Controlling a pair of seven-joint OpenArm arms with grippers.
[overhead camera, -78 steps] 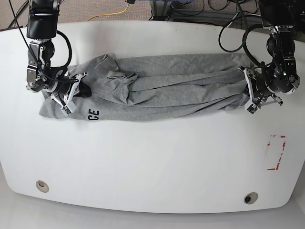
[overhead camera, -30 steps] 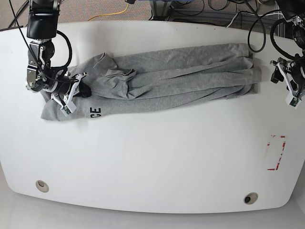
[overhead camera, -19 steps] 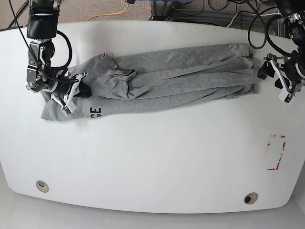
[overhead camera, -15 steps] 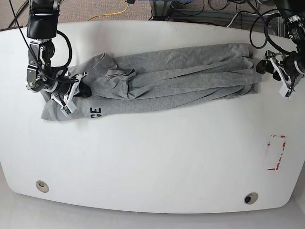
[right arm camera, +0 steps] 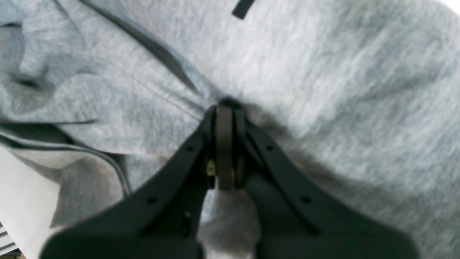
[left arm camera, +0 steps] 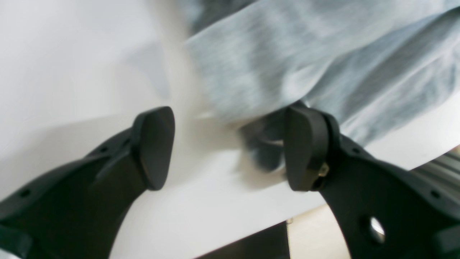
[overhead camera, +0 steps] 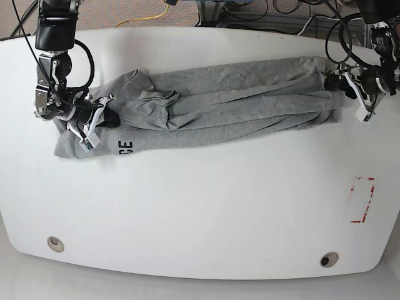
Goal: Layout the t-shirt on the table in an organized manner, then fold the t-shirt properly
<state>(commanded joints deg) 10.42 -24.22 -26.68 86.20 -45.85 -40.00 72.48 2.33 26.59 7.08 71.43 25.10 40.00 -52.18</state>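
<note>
The heather-grey t-shirt lies stretched in a long, wrinkled band across the far half of the white table, with dark lettering near its left end. My right gripper is shut on a pinch of the fabric at that left end. The right wrist view shows the fingers closed into the t-shirt. My left gripper stands open at the shirt's right end. In the left wrist view the blurred edge of the t-shirt lies just ahead of the spread gripper.
Two round grommet holes sit near the table's front edge. A red tape rectangle marks the right side. Cables run behind the far edge. The table's edge shows just under the left gripper.
The left gripper let go of the shirt's right end, drew off to the right, and has now come back up and left to that end, open. The right gripper has stayed shut on the fabric.
</note>
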